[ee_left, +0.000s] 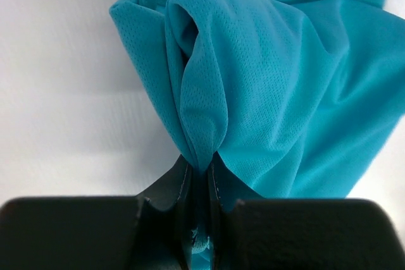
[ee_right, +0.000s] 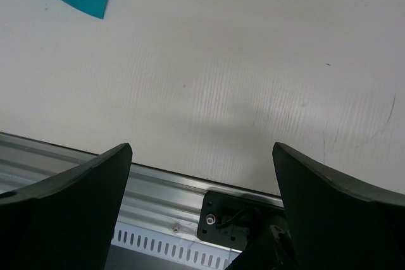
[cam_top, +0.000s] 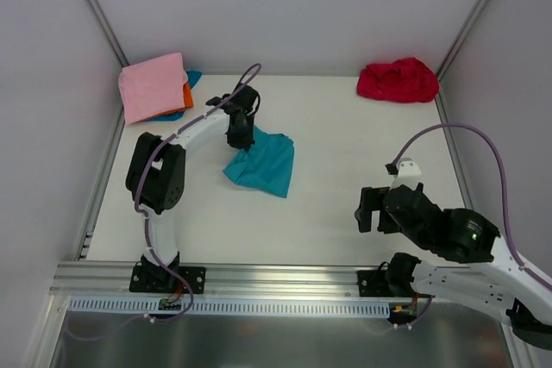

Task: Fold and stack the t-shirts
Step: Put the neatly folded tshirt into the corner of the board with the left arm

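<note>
Pinching a bunched fold of the teal t-shirt (cam_top: 266, 166) w/ left gripper (cam_top: 242, 140) clamped; shirt lies crumpled approx. 11 o'clock of mid table (cam_top: 345, 170). Right gripper (cam_top: 371, 210) gaping, empty, 4 o'clock. Prob. the stacking step; next needs shirt carried to far-left pile.

A white table (cam_top: 345, 187) is shown. A teal t-shirt (cam_top: 263, 164) is seen crumpled near its middle, a red t-shirt (cam_top: 398, 80) is bunched far right, and a pink-topped pile (cam_top: 153, 85) is stacked far left.

Your top view looks down over the whole table (cam_top: 345, 196); left wrist sits close on the teal shirt (ee_left: 285, 93); right wrist, higher up, shares its corner.
</note>
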